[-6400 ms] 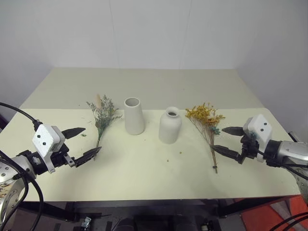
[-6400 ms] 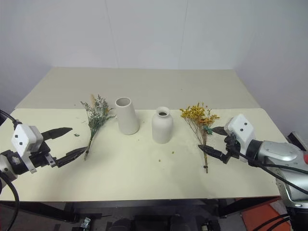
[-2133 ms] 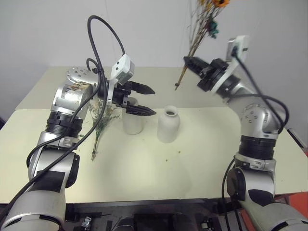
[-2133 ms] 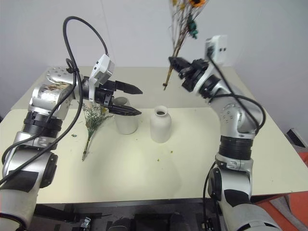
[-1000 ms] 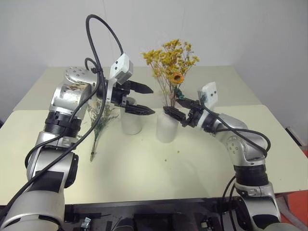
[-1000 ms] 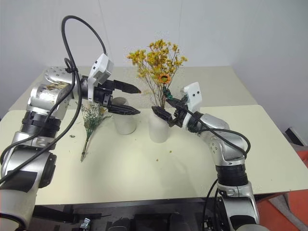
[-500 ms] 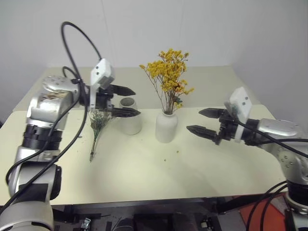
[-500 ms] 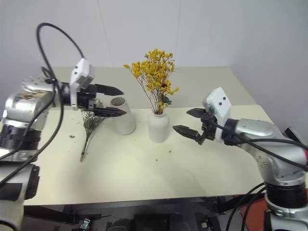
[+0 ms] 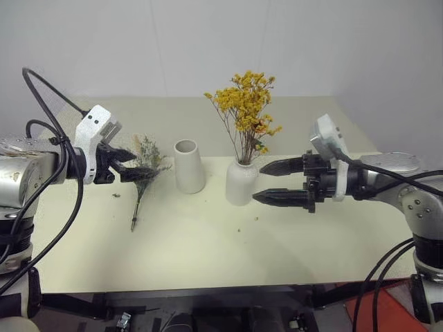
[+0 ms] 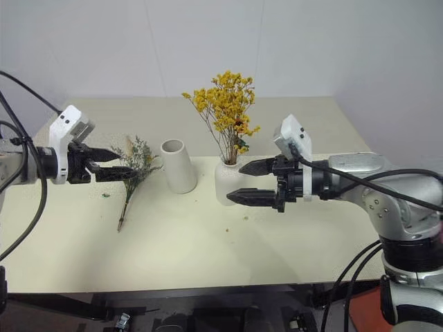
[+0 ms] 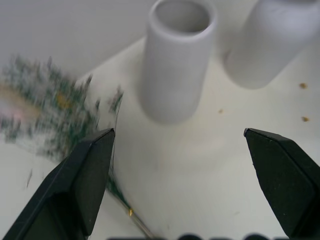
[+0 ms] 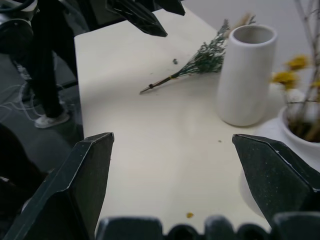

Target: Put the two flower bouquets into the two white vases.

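The yellow-orange bouquet (image 9: 243,111) stands upright in the round, narrow-necked white vase (image 9: 240,185). To its left stands the taller cone vase (image 9: 189,166) with nothing in it. The grey-green bouquet (image 9: 143,173) lies flat on the table, left of the cone vase. My left gripper (image 9: 140,166) hovers open at that bouquet's leafy head, and its wrist view shows the sprigs (image 11: 45,110) beside one finger, not between them. My right gripper (image 9: 258,183) is open and holds nothing. It points left, just in front of the round vase's right side.
The cream table (image 9: 208,249) has a few crumbs (image 9: 240,229) in front of the vases. A white wall closes off the back. In the right wrist view, a person's legs and shoe (image 12: 47,107) stand beyond the table's left edge.
My right gripper has let go of the yellow bouquet's stems and, after drawing back, moved in again toward the round vase. My left gripper swung left from the cone vase to the green bouquet.
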Motion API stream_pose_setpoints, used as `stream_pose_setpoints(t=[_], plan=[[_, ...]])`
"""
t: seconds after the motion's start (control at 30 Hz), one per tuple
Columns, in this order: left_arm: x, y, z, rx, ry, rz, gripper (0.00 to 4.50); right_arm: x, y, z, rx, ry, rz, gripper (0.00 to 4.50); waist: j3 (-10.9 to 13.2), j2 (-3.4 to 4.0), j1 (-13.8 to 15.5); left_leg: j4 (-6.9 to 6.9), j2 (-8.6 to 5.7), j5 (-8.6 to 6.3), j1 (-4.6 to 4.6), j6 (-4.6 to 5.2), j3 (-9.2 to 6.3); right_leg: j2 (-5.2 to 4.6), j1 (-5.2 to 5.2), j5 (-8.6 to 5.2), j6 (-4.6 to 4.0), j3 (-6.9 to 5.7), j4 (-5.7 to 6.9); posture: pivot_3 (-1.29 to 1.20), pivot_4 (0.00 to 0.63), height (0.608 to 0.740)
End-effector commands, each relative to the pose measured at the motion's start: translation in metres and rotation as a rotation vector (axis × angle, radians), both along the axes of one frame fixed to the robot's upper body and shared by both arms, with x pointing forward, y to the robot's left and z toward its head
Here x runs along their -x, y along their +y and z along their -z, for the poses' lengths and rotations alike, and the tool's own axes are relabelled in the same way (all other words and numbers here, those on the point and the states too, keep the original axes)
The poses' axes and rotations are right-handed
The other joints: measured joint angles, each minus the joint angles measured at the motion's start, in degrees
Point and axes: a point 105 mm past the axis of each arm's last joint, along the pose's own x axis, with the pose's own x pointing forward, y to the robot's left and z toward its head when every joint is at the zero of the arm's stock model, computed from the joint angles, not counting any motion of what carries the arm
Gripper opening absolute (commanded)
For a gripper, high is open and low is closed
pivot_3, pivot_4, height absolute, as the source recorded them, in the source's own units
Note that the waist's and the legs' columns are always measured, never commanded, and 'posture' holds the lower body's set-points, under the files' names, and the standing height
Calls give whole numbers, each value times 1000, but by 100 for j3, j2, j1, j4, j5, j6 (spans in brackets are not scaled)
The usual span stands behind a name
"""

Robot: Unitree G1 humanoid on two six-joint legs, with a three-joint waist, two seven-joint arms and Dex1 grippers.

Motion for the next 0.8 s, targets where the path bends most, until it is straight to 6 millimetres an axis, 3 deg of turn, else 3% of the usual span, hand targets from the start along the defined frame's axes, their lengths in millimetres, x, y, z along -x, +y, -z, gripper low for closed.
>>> stream_pose_setpoints(t=[0.03,0.37,0.67,0.8], plan=[[-8,11,6,-14,51,-159,4500,-8,9,-5,0,0,19,4464,0,0,10,0,-1,0,2,0,0,0,1,0,0,0,1,0,150,740],[-41,22,46,-21,333,-430,4500,-18,16,-9,52,5,39,4464,0,-2,41,0,-6,0,-11,0,-2,-4,-5,5,-8,-4,-2,0,150,740],[-52,18,76,-23,459,-502,4500,-17,13,-12,62,0,52,4464,0,-3,15,0,-5,0,-14,0,-3,-3,-9,11,-17,-4,0,0,150,740],[-58,16,84,-23,474,-516,3626,-16,13,-12,61,1,48,4500,-1,-3,21,0,-9,0,-12,0,-3,-7,-7,11,-17,-3,2,0,150,740]])
